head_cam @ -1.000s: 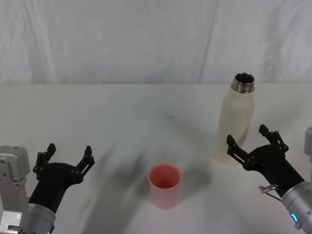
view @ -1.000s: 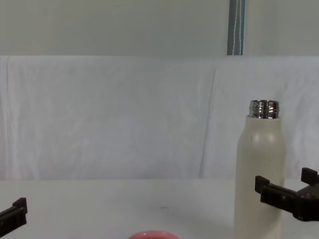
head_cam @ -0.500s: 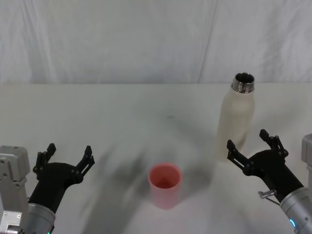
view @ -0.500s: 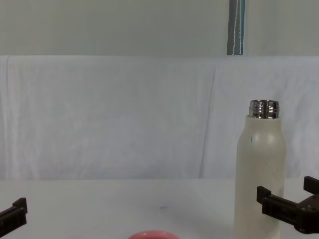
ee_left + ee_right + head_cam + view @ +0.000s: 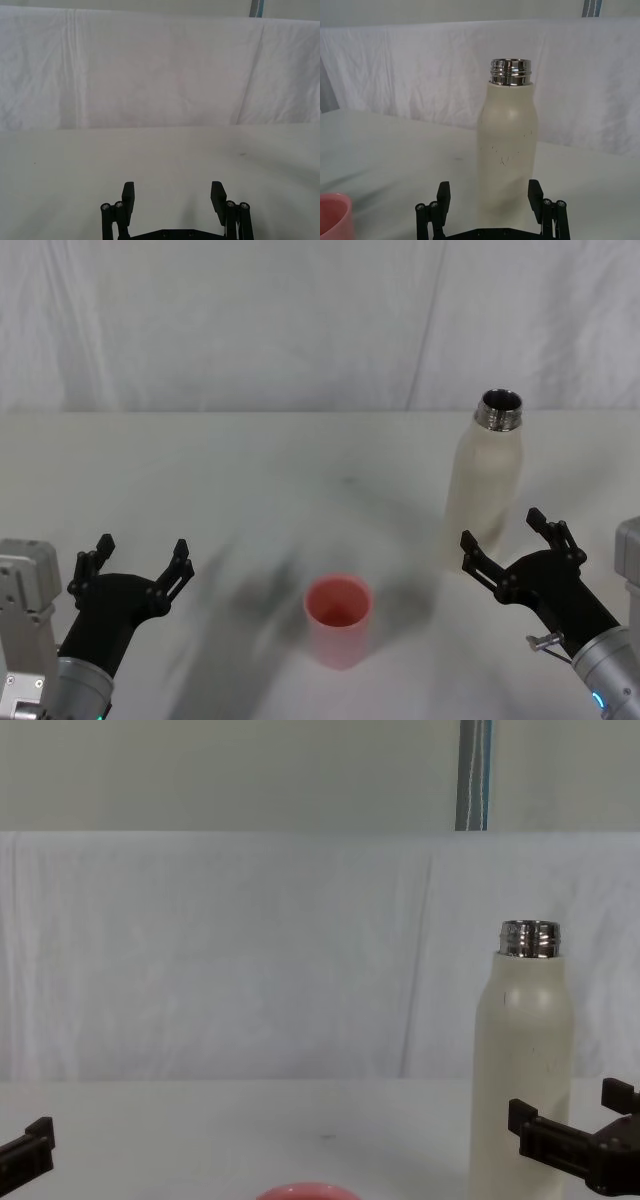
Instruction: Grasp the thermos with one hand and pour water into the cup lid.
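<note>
Head view: I see the thermos (image 5: 481,485) upright on the white table (image 5: 250,470), right of centre, cap off, steel neck open to the top; the bore looks dark and I can't tell if there's water in it. The cup lid (image 5: 338,620) sits mouth up near the middle of the table, closer to me and to the left of the thermos, well apart from it; its pink inside looks dry, nothing visible in it. The right gripper (image 5: 512,544) is just in front of the thermos base, jaws spread wide and holding nothing; from here I can't tell whether a fingertip touches the bottle. In the right wrist view the right gripper (image 5: 490,197) has both black fingers (image 5: 443,195) either side of the lower body of the thermos (image 5: 507,155), with a gap on each side, so no grip. The bottle is matte cream-white with rounded shoulders, a few small scuff marks on the front and a shiny threaded neck. In the chest view the thermos (image 5: 522,1070) stands straight, right gripper (image 5: 575,1148) low at its foot. The left gripper (image 5: 135,568) is parked at the near left of the table, jaws wide, empty; the left wrist view shows the left gripper (image 5: 172,200) over bare table.
</note>
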Motion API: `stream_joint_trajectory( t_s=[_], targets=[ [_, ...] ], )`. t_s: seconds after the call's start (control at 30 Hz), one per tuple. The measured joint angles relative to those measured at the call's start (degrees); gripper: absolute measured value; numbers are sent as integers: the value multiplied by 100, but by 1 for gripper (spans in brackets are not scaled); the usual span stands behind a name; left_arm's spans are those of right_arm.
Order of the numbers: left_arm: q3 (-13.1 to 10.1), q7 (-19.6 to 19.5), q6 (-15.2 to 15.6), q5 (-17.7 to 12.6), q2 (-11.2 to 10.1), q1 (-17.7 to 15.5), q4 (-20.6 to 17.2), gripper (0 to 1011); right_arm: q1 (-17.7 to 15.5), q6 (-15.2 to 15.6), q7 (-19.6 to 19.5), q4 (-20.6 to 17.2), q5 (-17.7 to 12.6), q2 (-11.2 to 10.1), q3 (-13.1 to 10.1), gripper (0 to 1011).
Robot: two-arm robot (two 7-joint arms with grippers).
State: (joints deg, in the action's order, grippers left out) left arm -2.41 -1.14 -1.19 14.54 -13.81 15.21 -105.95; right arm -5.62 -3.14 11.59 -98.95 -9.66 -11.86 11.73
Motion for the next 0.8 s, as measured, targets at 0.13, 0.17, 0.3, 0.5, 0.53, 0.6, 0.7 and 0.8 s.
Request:
stream_joint_trajectory(
  t_s=[0.13, 0.17, 0.3, 0.5, 0.53, 0.6, 0.7, 0.8],
  targets=[
    [0, 0, 0, 0, 0, 0, 0, 1001, 0, 0, 0, 0, 0, 0, -2, 1001],
    [0, 0, 0, 0, 0, 0, 0, 1001, 0, 0, 0, 0, 0, 0, -2, 1001],
    [0, 0, 0, 0, 0, 0, 0, 1001, 0, 0, 0, 0, 1, 0, -3, 1001],
    [0, 0, 0, 0, 0, 0, 0, 1001, 0, 1, 0, -1, 1, 0, -4, 1001],
    [0, 0, 0, 0, 0, 0, 0, 1001, 0, 1, 0, -1, 1, 0, -3, 1001],
    [0, 0, 0, 0, 0, 0, 0, 1001, 0, 2, 0, -1, 1, 0, -4, 1001],
    [0, 0, 0, 0, 0, 0, 0, 1001, 0, 3, -1, -3, 0, 0, -3, 1001],
    [0, 0, 0, 0, 0, 0, 0, 1001, 0, 4, -2, -4, 1, 0, -3, 1001]
  ],
)
